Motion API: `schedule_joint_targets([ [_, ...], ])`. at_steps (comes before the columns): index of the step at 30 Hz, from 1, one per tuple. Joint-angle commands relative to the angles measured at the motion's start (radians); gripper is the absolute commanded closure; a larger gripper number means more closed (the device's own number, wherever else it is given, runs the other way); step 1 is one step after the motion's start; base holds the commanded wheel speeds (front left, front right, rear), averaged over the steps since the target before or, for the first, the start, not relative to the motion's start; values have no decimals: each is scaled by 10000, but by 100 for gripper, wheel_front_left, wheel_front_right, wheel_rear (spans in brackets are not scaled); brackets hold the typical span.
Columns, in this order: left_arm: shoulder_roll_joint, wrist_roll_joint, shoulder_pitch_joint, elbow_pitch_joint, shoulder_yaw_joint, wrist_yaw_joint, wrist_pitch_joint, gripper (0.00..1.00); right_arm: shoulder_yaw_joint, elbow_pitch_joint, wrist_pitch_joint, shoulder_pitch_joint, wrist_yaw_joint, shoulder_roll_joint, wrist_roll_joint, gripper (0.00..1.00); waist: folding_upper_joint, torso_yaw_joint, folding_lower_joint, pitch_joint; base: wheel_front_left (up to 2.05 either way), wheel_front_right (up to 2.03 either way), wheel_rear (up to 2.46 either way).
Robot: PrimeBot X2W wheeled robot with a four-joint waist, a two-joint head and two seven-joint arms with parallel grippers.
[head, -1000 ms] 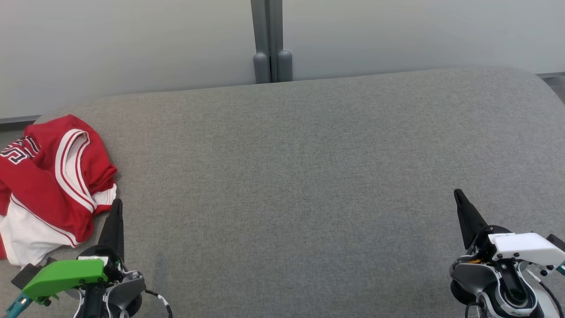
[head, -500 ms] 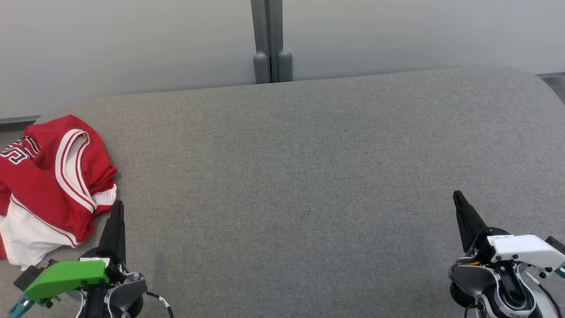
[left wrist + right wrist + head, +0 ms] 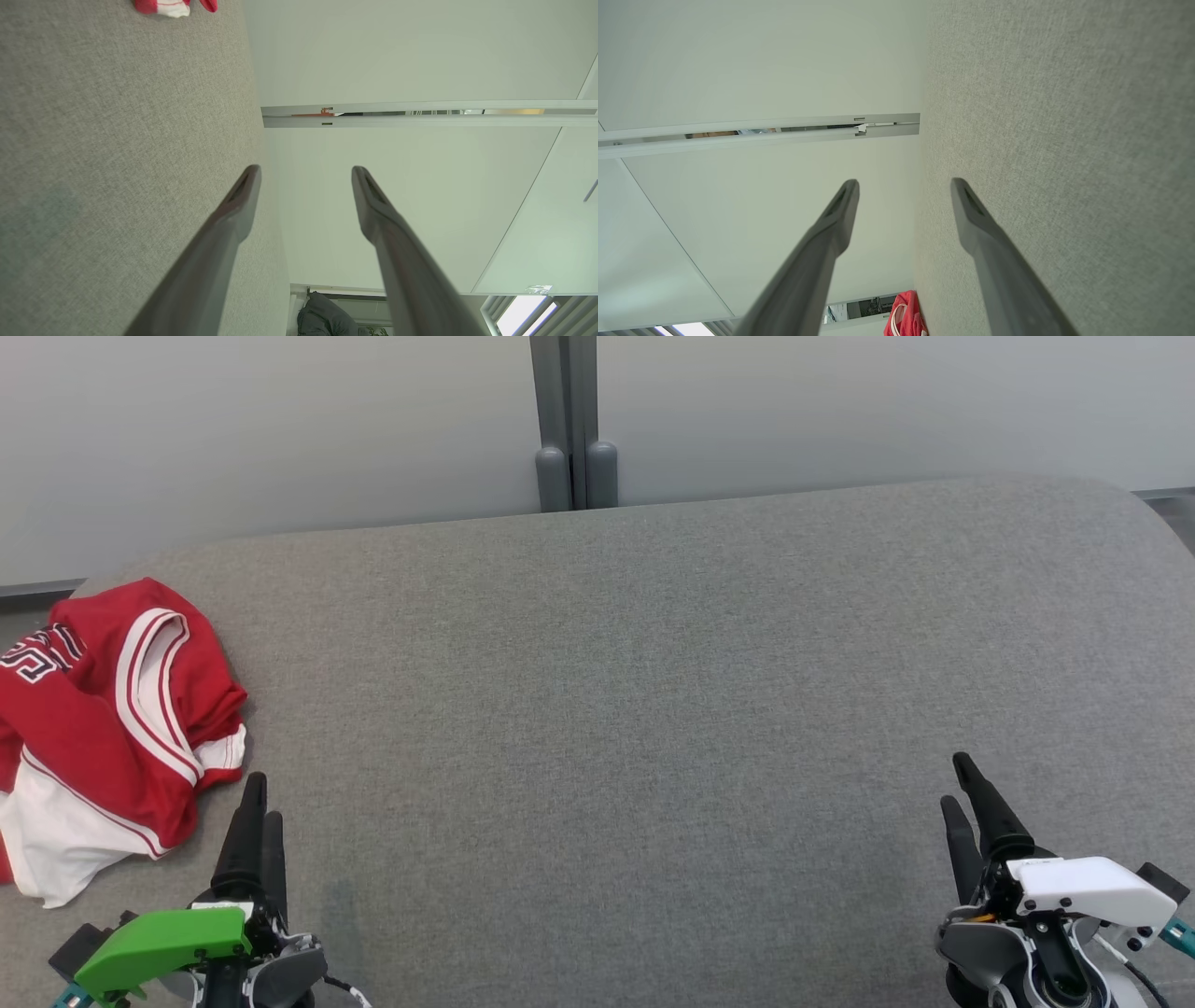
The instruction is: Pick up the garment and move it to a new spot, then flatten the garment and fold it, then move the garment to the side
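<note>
Garment (image 3: 103,737): thin, smooth cloth. Work surface (image 3: 653,709): woven cloth, matt, coarse-textured. Fingers (image 3: 224,224) of left gripper (image 3: 262,796) and right gripper (image 3: 954,779): smooth, matt (apparently plastic). Wall panels (image 3: 280,429): smooth, matt

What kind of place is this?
Probably an office or lab room: pale wall panels joined by a grey post, a wide grey fabric-covered surface, and a red garment lying on it.
</note>
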Motion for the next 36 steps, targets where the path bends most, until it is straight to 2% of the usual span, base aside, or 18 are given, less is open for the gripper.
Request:
schedule_joint_targets([
  [1, 44, 240, -162, -193, -51, -14, -123, 0, 72, -197, -140, -259, 34, -52, -258, 0, 0, 2, 0, 3, 0, 0, 0],
  [9, 58, 1166, -194, -139, -5, 66, -474, 0, 175, -232, -495, -323, 36, -64, -1433, 0, 0, 19, 0, 5, 0, 0, 0],
  [23, 79, 4409, -53, -598, -497, 683, -1022, 0, 407, -382, -1042, -393, 40, -83, -4533, 0, 0, 73, 0, 11, 0, 0, 0],
  [36, 97, 7393, -32, -617, -1054, 1037, -1472, 0, 674, -315, -1494, -445, 44, -97, -7609, 0, 0, 109, 0, 56, 0, 0, 0],
])
